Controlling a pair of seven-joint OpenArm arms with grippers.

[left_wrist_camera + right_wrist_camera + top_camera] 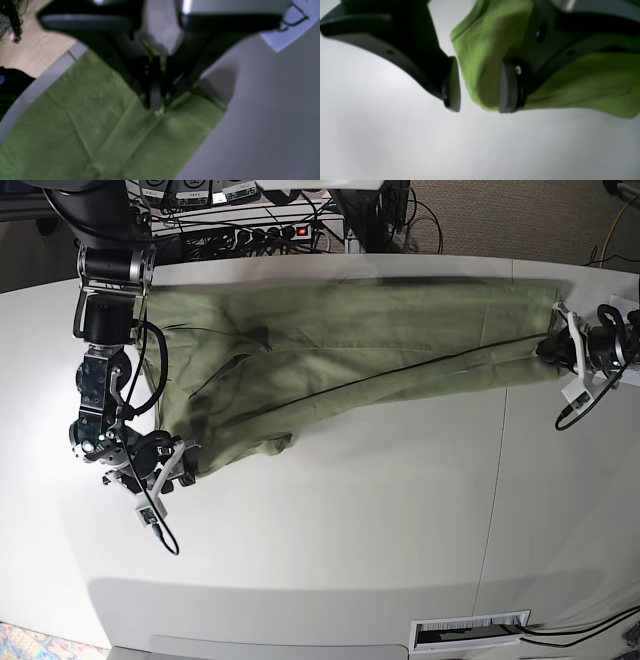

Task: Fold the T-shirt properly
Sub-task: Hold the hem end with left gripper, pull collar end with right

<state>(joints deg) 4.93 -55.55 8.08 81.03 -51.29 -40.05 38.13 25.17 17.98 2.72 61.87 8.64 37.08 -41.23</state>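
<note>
A: The T-shirt is spread lengthwise across the table's far half, held taut. The left gripper is pinched shut on its edge.

B: The right gripper is half open, cloth draped against one pad. A clear withdrawal is advised, so nothing is dragged.

You won't find any readable text, label, brand or number here; the white strip at the table's near edge is too small to read.
</note>
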